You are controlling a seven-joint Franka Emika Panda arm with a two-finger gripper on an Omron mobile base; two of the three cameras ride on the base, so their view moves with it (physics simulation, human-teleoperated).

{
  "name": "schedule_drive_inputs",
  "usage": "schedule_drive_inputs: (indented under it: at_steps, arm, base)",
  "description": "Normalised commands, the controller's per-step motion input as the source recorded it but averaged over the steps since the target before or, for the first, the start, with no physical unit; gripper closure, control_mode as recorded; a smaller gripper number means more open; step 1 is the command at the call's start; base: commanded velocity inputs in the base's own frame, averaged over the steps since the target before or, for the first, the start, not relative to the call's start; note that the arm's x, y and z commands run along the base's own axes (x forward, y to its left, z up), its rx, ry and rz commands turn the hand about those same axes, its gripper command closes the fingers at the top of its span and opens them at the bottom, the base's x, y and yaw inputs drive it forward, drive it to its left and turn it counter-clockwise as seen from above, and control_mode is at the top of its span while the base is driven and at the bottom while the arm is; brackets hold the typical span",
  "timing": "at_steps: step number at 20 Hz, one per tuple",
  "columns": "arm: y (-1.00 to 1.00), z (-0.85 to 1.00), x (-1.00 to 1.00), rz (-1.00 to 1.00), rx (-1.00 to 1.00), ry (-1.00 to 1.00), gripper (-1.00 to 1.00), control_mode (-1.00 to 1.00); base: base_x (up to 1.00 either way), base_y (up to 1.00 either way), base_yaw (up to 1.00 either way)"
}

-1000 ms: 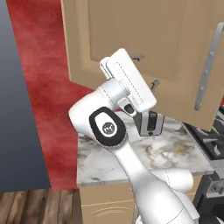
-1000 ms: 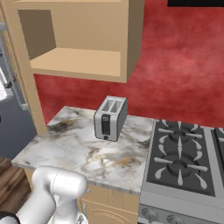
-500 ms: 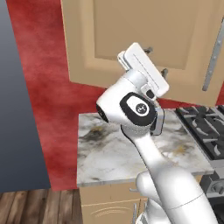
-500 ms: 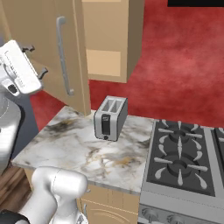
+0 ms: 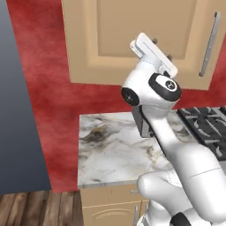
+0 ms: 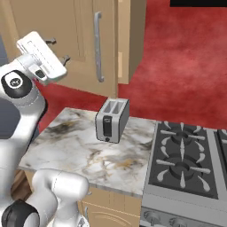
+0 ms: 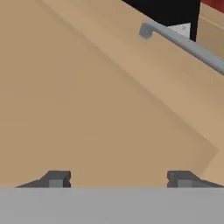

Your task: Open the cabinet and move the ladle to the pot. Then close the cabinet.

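Observation:
The cabinet (image 5: 132, 39) has its tan recessed-panel door swung almost flat against the box. Its silver bar handle (image 5: 209, 44) runs down the door's right side in the left base view. The handle (image 6: 98, 46) stands left of the cabinet's side wall (image 6: 131, 40) in the right base view. My gripper (image 6: 57, 50) is open, holds nothing, and points at the door panel left of the handle. In the hand view the gripper (image 7: 119, 179) is very near the panel (image 7: 87, 100), with the handle (image 7: 183, 41) at the upper right. The ladle and the pot are out of view.
A silver two-slot toaster (image 6: 112, 119) stands on the marble counter (image 6: 75, 146). The stove (image 6: 184, 155) with dark grates lies to its right. A grey wall (image 5: 17, 110) borders the counter's left side. My arm rises over the counter's front.
The cabinet door has swung from wide open to almost shut. My hand has followed it, moving up and toward the cabinet front.

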Motion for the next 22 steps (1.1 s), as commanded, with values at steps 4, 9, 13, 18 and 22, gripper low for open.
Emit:
schedule_drive_inputs:
  at_steps: [4, 9, 13, 18, 22]
  arm:
    - [-0.45, 0.27, 0.55, 0.22, 0.0, 0.17, -1.0, -1.0]
    - [-0.49, 0.19, 0.49, 0.23, 0.0, 0.2, -1.0, -1.0]
    - [-0.52, 0.16, 0.46, 0.22, 0.0, 0.21, -1.0, -1.0]
    - [-0.46, 0.09, 0.5, 0.19, 0.0, 0.24, -1.0, -1.0]
    - [-0.39, 0.08, 0.37, 0.15, 0.0, 0.24, -1.0, -1.0]
  base:
    - [0.0, 0.0, 0.0]
    - [0.0, 0.0, 0.0]
    - [0.0, 0.0, 0.0]
    - [0.0, 0.0, 0.0]
    - [0.0, 0.0, 0.0]
